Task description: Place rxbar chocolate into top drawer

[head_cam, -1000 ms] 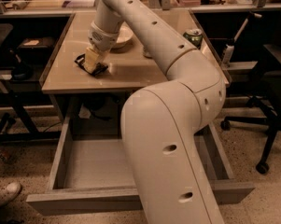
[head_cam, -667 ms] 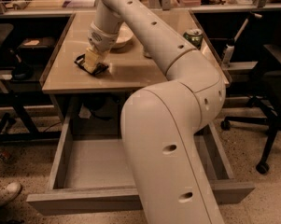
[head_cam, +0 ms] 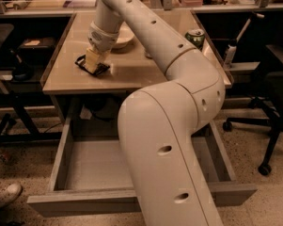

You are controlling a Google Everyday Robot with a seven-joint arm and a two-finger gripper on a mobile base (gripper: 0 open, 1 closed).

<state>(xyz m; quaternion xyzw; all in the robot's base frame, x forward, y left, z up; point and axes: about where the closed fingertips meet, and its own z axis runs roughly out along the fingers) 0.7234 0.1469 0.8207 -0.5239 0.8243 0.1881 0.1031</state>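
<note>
The rxbar chocolate (head_cam: 86,63), a small flat bar in a black wrapper, lies on the left part of the tan table top (head_cam: 145,72). My gripper (head_cam: 95,61) reaches down from above and sits right on the bar, covering its middle. The top drawer (head_cam: 75,205) is pulled wide open below the table's front edge, with its pale floor showing at the left. My large white arm crosses in front of the drawer's middle and right and hides that part of it.
A pale bowl (head_cam: 123,37) stands just behind the gripper. A green can (head_cam: 195,36) stands at the table's right. An office chair (head_cam: 272,102) is at the right, a black stand (head_cam: 19,79) at the left, and a shoe (head_cam: 7,194) at the bottom left.
</note>
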